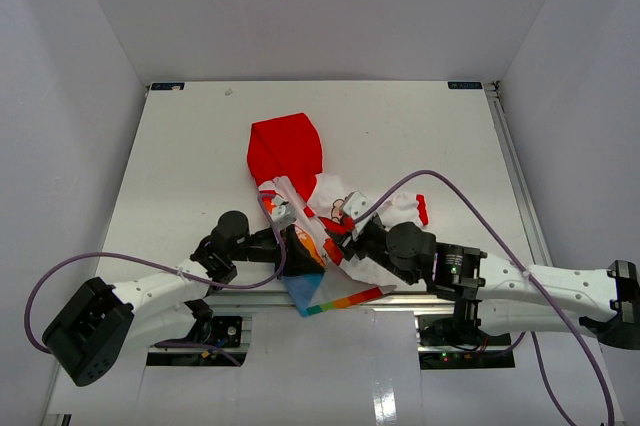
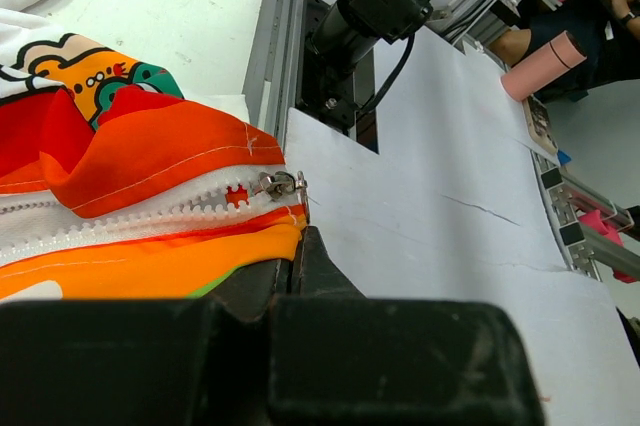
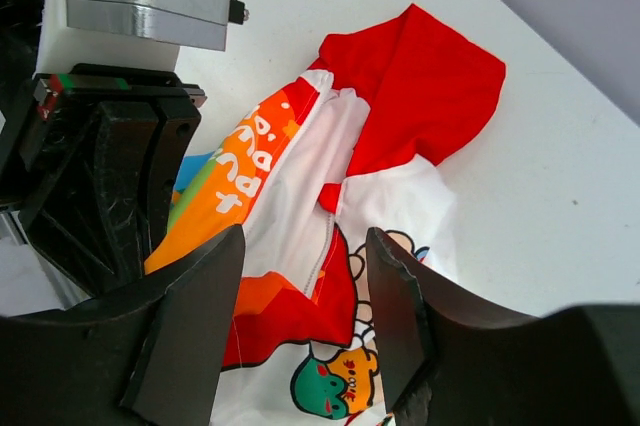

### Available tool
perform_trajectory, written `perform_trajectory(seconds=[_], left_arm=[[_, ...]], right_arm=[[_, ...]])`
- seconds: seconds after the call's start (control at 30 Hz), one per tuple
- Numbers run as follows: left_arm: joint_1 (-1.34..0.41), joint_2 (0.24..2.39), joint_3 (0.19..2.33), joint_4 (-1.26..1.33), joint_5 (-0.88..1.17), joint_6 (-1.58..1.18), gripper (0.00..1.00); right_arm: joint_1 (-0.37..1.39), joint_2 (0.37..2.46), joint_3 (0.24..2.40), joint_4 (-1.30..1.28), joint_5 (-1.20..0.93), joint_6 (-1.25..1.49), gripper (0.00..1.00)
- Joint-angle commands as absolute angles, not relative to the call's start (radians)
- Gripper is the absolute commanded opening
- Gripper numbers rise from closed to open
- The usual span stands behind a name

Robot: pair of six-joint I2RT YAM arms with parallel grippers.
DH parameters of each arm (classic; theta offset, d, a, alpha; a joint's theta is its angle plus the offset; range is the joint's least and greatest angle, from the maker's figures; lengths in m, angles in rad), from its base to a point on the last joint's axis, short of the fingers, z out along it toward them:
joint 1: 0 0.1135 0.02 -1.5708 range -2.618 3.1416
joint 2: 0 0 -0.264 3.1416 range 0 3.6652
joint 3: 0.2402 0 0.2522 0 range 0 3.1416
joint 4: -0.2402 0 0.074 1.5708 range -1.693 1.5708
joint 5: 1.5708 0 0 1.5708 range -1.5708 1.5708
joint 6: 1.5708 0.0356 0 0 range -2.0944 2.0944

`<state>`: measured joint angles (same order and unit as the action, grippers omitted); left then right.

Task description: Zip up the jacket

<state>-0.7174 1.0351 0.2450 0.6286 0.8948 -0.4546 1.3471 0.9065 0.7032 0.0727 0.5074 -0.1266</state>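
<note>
The jacket [image 1: 300, 196] lies crumpled near the table's front edge, with its red hood [image 1: 285, 146] toward the back and its rainbow hem [image 1: 345, 301] hanging over the front rail. My left gripper [image 1: 292, 238] is shut on the orange hem fabric [image 2: 150, 261], right beside the zipper's lower end. The metal zipper slider [image 2: 278, 184] sits at the bottom of the white teeth, just above my left gripper [image 2: 297, 243]. My right gripper [image 3: 305, 291] is open and hovers over the jacket's front [image 3: 330, 236], holding nothing. It is close to the right of the left gripper in the top view [image 1: 345, 231].
An aluminium rail [image 2: 270, 36] runs along the table's front edge. Purple cables [image 1: 450, 186] loop over the table from both arms. The left gripper's body [image 3: 110, 146] stands close on the left of the right wrist view. A pink cylinder [image 2: 545, 64] lies off the table.
</note>
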Motion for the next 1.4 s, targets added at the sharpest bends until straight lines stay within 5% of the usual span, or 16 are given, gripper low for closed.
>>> perform_trajectory(seconds=[0.0, 0.47, 0.73, 1.37], left_arm=[[-0.722, 1.025, 0.285, 0.67, 0.904, -0.499, 0.0], [-0.722, 1.109, 0.265, 0.755, 0.912, -0.564, 0.0], [-0.723, 1.058, 0.24, 0.783, 0.911, -0.596, 0.0], [-0.721, 1.066, 0.238, 0.819, 0.94, -0.646, 0.0]], right_arm=[[1.41, 0.927, 0.775, 0.009, 0.67, -0.236, 0.58], [1.64, 0.821, 0.634, -0.081, 0.826, -0.209, 0.6], [1.683, 0.771, 0.461, 0.13, 0.805, -0.332, 0.61], [1.804, 1.014, 0.402, 0.507, 0.987, -0.699, 0.57]])
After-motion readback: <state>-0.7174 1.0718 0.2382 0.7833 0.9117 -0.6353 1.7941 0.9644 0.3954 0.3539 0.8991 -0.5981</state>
